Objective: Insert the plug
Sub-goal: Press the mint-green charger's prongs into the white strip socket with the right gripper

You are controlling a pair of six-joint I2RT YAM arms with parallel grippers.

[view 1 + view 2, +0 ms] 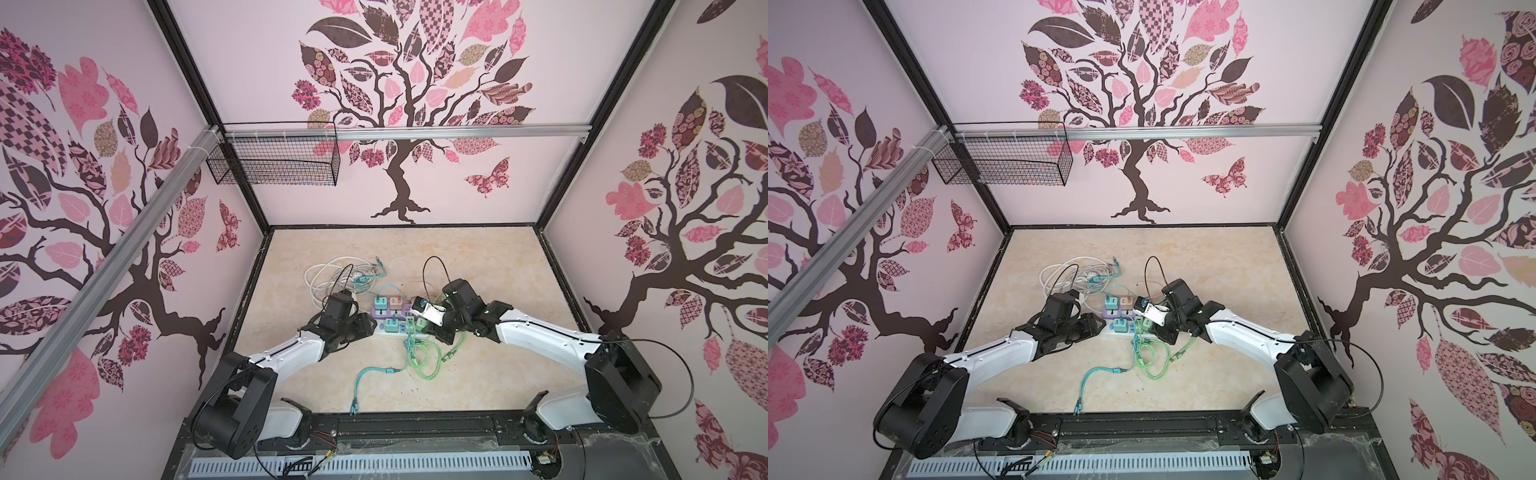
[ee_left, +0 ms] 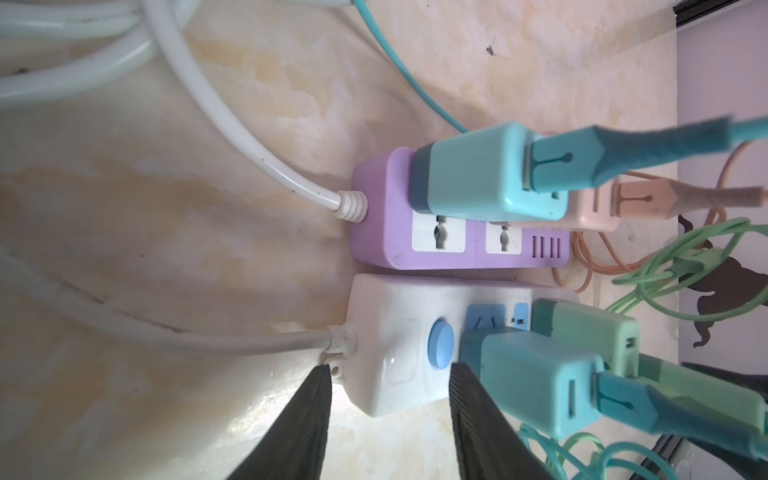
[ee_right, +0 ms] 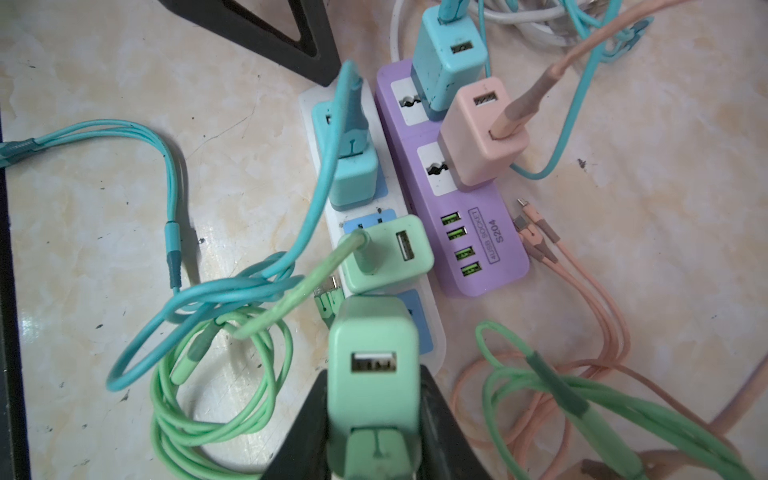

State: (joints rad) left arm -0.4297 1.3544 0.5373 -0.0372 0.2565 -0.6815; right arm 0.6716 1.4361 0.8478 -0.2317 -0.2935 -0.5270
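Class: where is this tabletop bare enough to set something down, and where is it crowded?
Bare: tabletop between back wall and white cable coil; right side beside right wall. Crowded: centre, around purple power strip, white power strip, green cable.

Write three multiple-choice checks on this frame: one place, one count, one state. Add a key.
1. The pink square charger block is plugged into:
A) a wall socket
B) the purple plastic power strip
C) nothing, it lies loose on the table

2. The number of green USB ports on the purple plastic power strip is:
A) two
B) six
C) four

3. The right gripper is:
A) shut on the mint-green charger block
B) open and empty
C) shut with nothing between the jaws

Key:
1 B: in the right wrist view its base sits on a socket of the purple strip.
2 C: four green slots stand in a row beside the printed label.
3 A: the black fingers press both sides of the block.
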